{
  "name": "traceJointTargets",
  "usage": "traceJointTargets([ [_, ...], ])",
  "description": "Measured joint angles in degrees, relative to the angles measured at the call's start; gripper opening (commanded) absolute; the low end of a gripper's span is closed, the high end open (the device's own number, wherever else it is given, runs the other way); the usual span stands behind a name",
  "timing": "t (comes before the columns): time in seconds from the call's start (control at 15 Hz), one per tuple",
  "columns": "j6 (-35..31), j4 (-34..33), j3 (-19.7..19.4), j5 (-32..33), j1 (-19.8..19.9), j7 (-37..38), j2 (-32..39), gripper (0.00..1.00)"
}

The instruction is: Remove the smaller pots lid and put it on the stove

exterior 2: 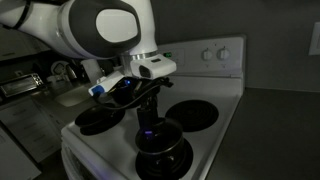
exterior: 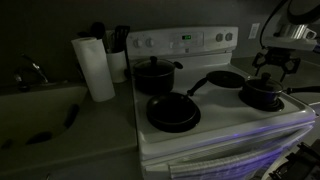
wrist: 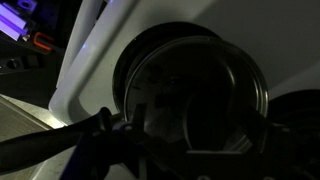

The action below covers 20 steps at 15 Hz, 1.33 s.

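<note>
Four burners show on the white stove [exterior: 222, 106]. The smaller pot [exterior: 262, 96] sits on a front one with the lid [wrist: 195, 98] on it. My gripper [exterior: 274, 68] hangs directly above, so the lid's knob lies straight below. The jaws are spread.

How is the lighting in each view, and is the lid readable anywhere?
In an exterior view, dim overall; only the white stove stands out. In an exterior view, the pale arm looms large and bright over a dark scene. Wrist view: darkest, the lid shows mainly as a pale rim.
</note>
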State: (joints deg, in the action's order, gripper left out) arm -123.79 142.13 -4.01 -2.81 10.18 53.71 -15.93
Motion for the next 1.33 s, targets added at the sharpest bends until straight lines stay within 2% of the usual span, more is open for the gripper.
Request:
traceJointTargets([
  [0.27, 0.0, 0.0, -0.1, 0.0, 0.0, 0.0, 0.1, 0.74],
  [0.4, 0.0, 0.0, -0.1, 0.0, 0.1, 0.0, 0.1, 0.80],
  [0.6, 0.0, 0.1, -0.2, 0.0, 0.3, 0.1, 0.1, 0.77],
  [0.8, 0.0, 0.1, -0.2, 0.0, 0.7, 0.1, 0.1, 0.58],
  [1.07, -0.1, 0.1, -0.3, 0.0, 1.0, 0.1, 0.1, 0.22],
  [1.33, -0.2, -0.2, -0.3, 0.0, 1.0, 0.1, 0.1, 0.16],
])
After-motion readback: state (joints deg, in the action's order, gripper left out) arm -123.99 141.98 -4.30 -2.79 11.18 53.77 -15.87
